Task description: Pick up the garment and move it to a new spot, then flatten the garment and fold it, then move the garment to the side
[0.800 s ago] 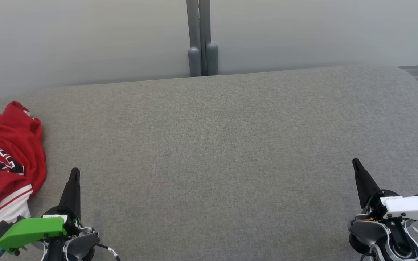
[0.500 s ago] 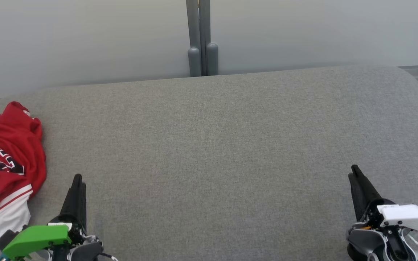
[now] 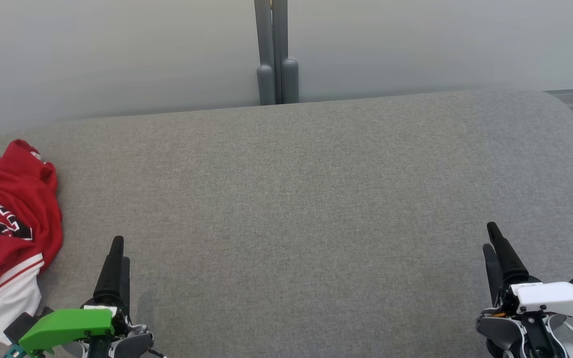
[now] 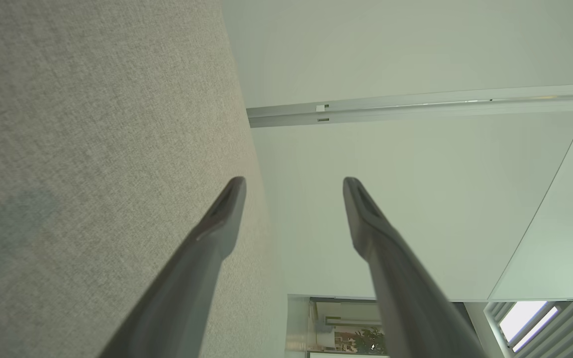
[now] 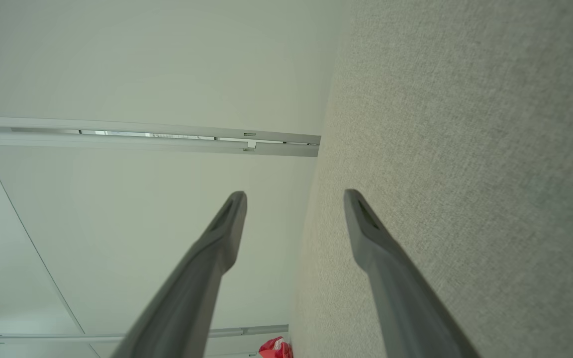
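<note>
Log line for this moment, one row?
garment: crumpled, left end of grey surface | left gripper: open, empty | right gripper: open, empty | stage: pickup pending

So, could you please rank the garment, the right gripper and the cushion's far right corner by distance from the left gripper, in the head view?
1. Garment, just left of the left gripper, at the cushion's left edge.
2. Right gripper, across the cushion at the lower right.
3. Far right corner, past the right gripper, at the upper right.
</note>
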{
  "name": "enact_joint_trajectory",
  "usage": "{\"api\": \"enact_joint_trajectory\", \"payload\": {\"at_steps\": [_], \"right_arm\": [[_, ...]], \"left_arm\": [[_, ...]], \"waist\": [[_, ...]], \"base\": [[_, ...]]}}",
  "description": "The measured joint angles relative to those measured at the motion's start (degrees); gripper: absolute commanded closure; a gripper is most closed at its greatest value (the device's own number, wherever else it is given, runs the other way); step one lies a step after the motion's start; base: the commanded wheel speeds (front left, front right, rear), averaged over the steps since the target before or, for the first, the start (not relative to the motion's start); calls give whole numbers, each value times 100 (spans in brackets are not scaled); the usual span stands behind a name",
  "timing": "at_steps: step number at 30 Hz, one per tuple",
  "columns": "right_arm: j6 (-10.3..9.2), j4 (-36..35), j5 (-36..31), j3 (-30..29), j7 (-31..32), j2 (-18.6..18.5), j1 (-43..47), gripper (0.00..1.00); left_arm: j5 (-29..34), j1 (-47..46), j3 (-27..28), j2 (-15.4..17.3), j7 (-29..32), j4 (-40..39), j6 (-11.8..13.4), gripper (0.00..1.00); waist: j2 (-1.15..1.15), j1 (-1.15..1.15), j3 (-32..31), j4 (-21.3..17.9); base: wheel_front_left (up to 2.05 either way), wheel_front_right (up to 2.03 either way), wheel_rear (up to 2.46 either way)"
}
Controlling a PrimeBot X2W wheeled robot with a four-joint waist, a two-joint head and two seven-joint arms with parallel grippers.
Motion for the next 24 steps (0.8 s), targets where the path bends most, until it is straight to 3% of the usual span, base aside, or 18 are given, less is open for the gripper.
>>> {"api": "enact_joint_trajectory", "payload": {"at_steps": [9, 24], "right_arm": [[0, -252, -1201, 87, -198, -54, 24, 0], [1, -608, -3531, 344, -524, -276, 30, 0]], "left_arm": [[821, -15, -141, 55, -225, 97, 14, 0], [3051, -28, -250, 56, -545, 41, 97, 0]], "waist": [[0, 0, -2, -3], [0, 0, 9, -12]], "base": [[0, 0, 0], [0, 0, 0]]}}
